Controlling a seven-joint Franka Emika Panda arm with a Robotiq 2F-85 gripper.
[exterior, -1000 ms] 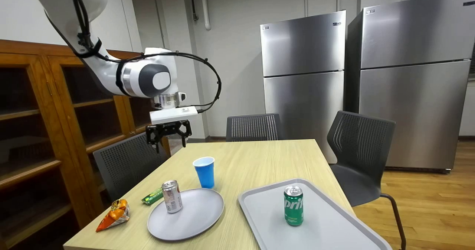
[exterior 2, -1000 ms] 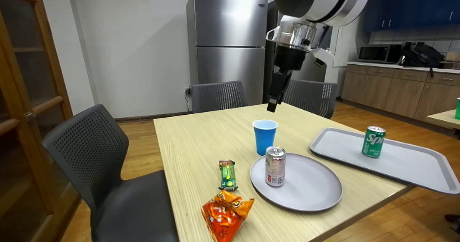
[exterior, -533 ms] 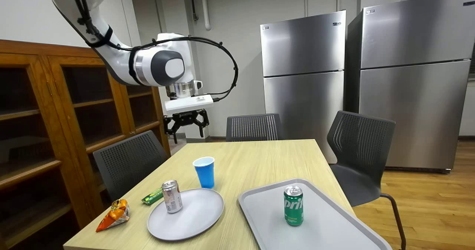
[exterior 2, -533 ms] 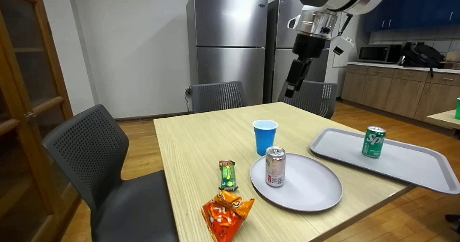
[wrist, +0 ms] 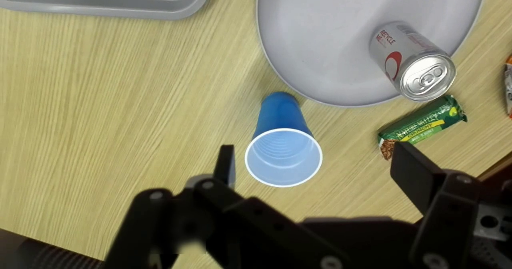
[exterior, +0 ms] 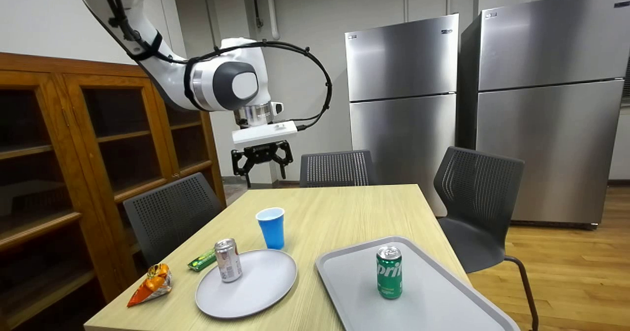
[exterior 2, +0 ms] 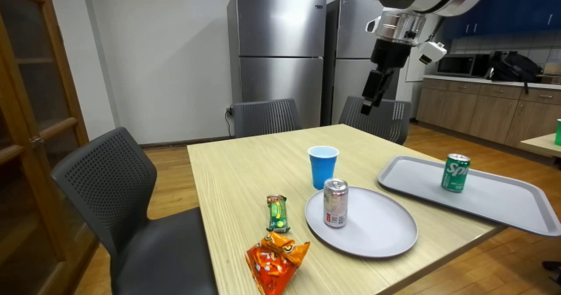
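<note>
My black gripper (exterior: 266, 181) is open and empty, raised above the table; it also shows side-on in an exterior view (exterior 2: 366, 110). In the wrist view its fingers (wrist: 416, 173) stand wide apart (wrist: 314, 153). The nearest thing is an upright blue cup (wrist: 280, 113) with a white rim, well below the gripper and untouched. It shows in both exterior views (exterior: 273, 230) (exterior 2: 323, 170). A silver can (wrist: 400, 53) stands on a round grey plate (wrist: 320, 33). A green bar wrapper (wrist: 426, 122) lies beside the plate, its end partly behind a finger.
An orange snack bag (exterior 2: 277, 264) lies near the table's edge. A grey tray (exterior: 443, 306) holds a green can (exterior: 389, 274) and overhangs the table edge in an exterior view (exterior 2: 504, 203). Dark chairs (exterior: 480, 203) stand around the table (exterior: 339, 213). A wooden cabinet (exterior: 74, 173) stands behind.
My open gripper has moved to the right and a little upward in both exterior views, moving more slowly over the last half second. The things on the table have not moved.
</note>
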